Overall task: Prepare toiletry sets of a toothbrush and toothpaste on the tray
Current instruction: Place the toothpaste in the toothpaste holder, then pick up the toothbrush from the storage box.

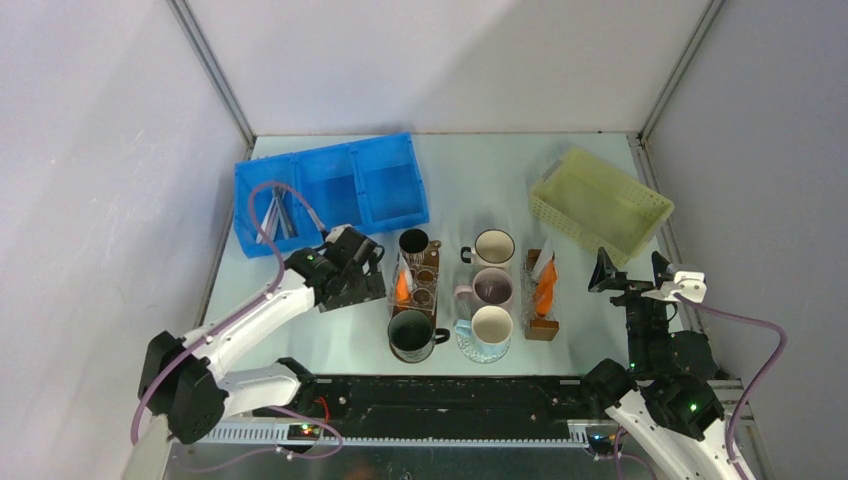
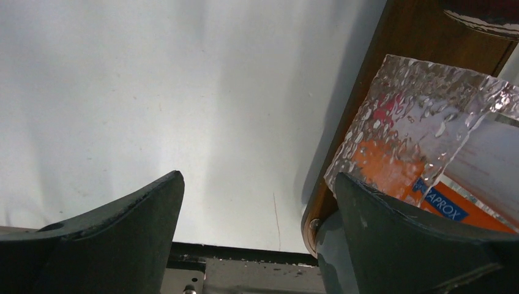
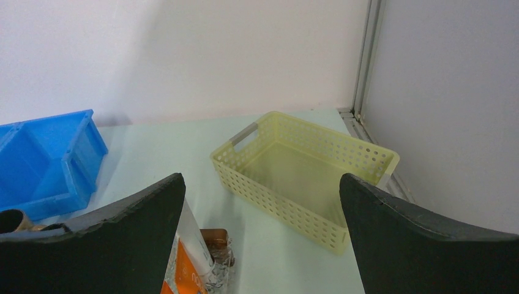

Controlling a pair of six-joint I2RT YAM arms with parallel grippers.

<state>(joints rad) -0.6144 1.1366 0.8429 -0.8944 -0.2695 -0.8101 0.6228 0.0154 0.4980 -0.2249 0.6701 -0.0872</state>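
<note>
Top external view: the left tool [image 1: 372, 266], jaws spread and empty, hovers above the surface just beside a clear box [image 2: 428, 98] of orange toothpaste [image 1: 402, 288], apparently lining up a pick. Toothbrushes [image 1: 274, 216] lie in the blue bin [image 1: 388, 190], left compartment. The right tool [image 1: 632, 272], likewise spread and empty, hovers between a second box [image 1: 543, 300] and the yellow basket [image 1: 600, 205]. Mugs [image 1: 493, 290] crowd the middle.
</note>
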